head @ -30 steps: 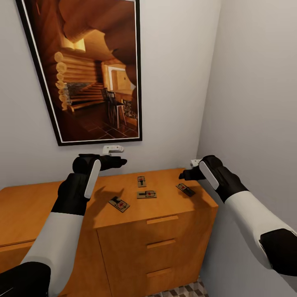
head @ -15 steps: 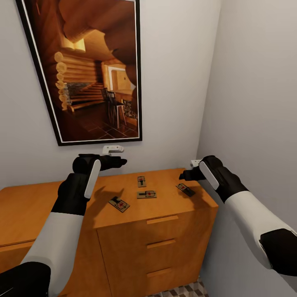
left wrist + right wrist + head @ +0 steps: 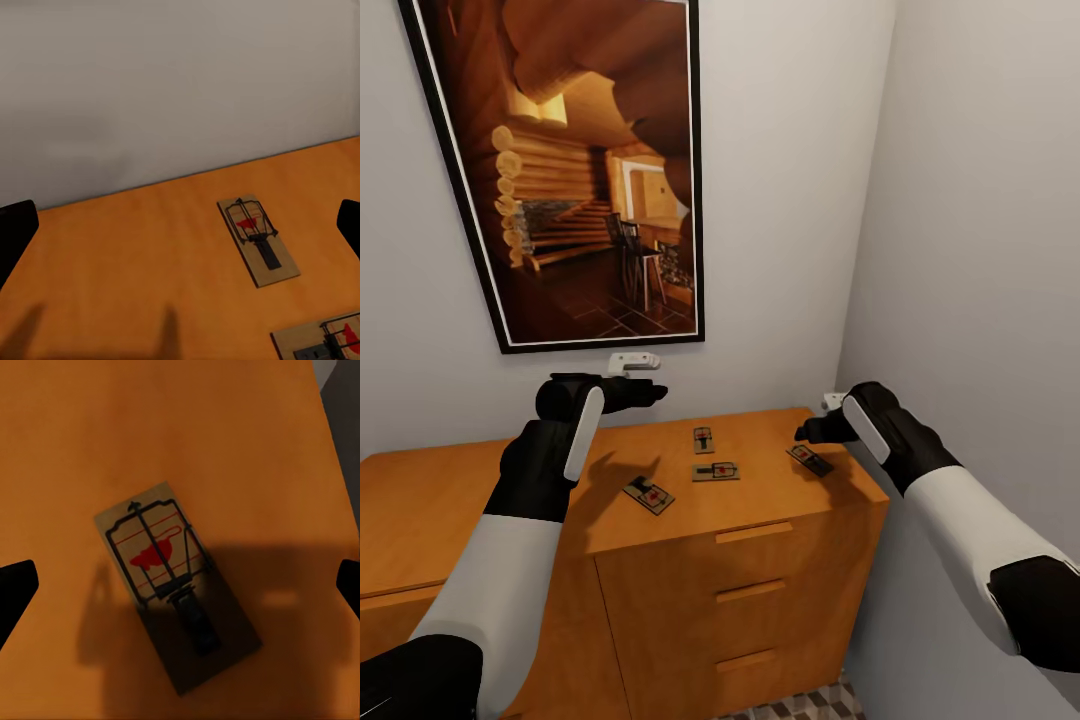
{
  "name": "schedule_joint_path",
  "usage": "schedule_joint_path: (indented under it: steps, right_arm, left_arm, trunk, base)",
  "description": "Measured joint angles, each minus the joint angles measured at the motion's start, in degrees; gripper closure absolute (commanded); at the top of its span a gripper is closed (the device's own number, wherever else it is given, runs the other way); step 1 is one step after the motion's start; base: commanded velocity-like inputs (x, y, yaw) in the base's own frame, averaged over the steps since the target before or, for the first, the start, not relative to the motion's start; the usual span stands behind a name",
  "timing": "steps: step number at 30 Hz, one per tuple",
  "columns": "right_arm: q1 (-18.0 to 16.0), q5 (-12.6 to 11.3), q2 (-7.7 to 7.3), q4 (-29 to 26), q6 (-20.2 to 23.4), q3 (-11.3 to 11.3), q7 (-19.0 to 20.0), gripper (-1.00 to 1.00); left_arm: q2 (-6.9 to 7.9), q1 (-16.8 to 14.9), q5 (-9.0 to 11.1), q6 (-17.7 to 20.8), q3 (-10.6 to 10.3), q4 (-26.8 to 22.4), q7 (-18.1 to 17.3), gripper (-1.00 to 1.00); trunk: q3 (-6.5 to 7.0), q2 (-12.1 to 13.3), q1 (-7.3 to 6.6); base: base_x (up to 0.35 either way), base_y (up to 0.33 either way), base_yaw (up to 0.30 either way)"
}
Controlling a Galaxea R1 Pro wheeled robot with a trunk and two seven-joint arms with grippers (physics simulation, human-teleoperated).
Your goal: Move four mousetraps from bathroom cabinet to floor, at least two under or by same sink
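The small flat brown wooden mousetrap (image 3: 176, 592) lies on the orange-brown wooden cabinet (image 3: 760, 560) top, lower right of centre, directly below the right gripper (image 3: 807, 429); jaws spread, its long axis diagonal between them.

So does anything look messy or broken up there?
Nothing looks broken. The four mousetraps lie flat on the cabinet top, turned different ways. That is only loose scatter.

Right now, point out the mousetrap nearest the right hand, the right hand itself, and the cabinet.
Mousetrap (image 3: 176, 592): right wrist view, wooden base.
Right hand (image 3: 808, 431): head view, between fingertips.
Cabinet (image 3: 780, 570): head view, drawer front.
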Motion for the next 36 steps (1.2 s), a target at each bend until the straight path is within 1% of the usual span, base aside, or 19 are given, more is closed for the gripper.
schedule_joint_path:
  steps: [8, 14, 21, 36]
  right_arm:
    - [0.06, 0.12, 0.11, 2.16, 0.0, 0.3, -0.08, -1.0]
    - [0.11, 0.06, 0.18, 2.99, 0.0, 2.37, -0.09, -1.0]
    - [0.08, 0.02, 0.26, 3.3, 0.0, 3.88, -0.06, -1.0]
    - [0.09, 0.0, 0.36, 3.42, 0.0, 4.49, -0.04, -1.0]
  left_arm:
    - [0.0, 0.0, 0.0, 0.0, 0.0, 0.06, 0.0, -1.0]
    - [-0.05, 0.0, 0.0, 0.0, 0.0, 0.08, 0.0, -1.0]
    - [-0.06, 0.0, 0.0, 0.0, 0.0, 0.09, 0.0, -1.0]
    - [-0.05, 0.0, 0.0, 0.0, 0.0, 0.09, 0.0, -1.0]
  trunk:
    - [0.0, 0.0, 0.0]
    - [0.0, 0.0, 0.0]
    - [0.0, 0.0, 0.0]
    - [0.0, 0.0, 0.0]
  base:
    - [0.0, 0.0, 0.0]
    - [0.0, 0.0, 0.0]
    - [0.0, 0.0, 0.0]
    - [0.0, 0.0, 0.0]
